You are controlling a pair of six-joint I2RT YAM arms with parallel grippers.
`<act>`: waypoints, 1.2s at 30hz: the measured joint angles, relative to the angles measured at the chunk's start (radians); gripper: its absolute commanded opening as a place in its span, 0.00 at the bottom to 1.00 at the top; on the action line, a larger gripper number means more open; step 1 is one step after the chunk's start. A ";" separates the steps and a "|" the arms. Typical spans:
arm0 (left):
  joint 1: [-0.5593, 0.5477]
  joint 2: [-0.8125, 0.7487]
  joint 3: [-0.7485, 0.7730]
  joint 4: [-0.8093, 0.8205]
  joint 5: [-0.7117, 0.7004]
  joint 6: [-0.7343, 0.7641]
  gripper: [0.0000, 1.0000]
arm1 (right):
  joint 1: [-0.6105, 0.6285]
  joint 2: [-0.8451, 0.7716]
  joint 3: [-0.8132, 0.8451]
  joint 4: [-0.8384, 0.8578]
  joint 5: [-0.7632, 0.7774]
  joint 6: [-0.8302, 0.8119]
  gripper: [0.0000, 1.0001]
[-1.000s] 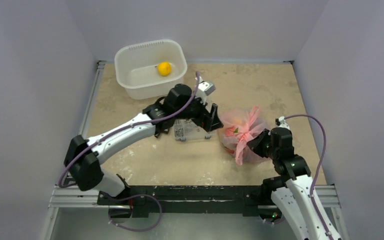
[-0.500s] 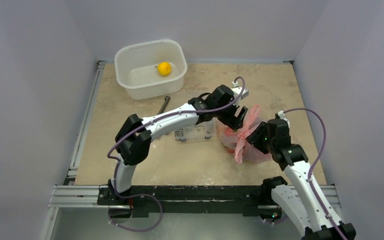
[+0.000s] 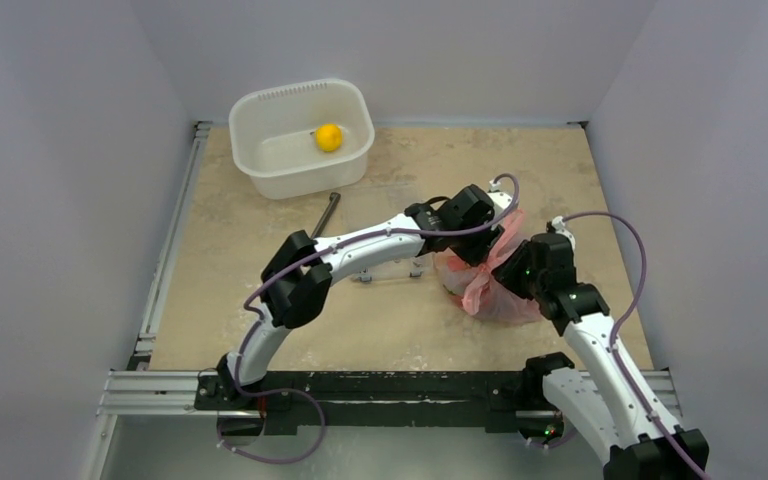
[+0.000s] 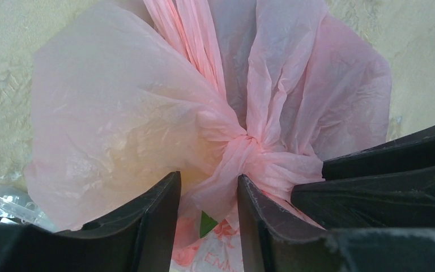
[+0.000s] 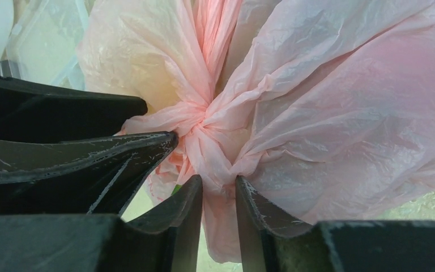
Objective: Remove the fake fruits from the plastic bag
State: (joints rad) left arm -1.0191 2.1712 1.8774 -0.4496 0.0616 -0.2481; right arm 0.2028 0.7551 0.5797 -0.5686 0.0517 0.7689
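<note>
The pink plastic bag lies at the table's right, its top tied in a knot. My left gripper comes in from the left. Its jaws are open and straddle a twisted strand below the knot, with a narrow gap at the left finger. My right gripper meets it from the right, shut on another strand of the bag under the knot. A yellowish shape shows faintly through the film; a green piece and red pieces also show inside. One yellow fake fruit sits in the white tub.
A clear rigid box lies just left of the bag, partly under my left arm. A dark thin tool lies in front of the tub. The two grippers' black fingers nearly touch at the knot.
My left arm swung right from the clear box to the bag's knot, and its jaws narrowed. My right gripper shifted slightly up toward the knot and closed on the film.
</note>
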 measured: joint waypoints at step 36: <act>0.205 -0.072 -0.225 0.292 0.181 -0.362 0.00 | 0.005 -0.411 0.034 -0.296 0.278 0.337 0.20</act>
State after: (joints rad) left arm -0.8143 2.0995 1.6524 -0.1574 0.2424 -0.6102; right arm 0.2081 0.3439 0.6140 -0.8650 0.3294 1.1061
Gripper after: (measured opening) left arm 0.008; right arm 0.089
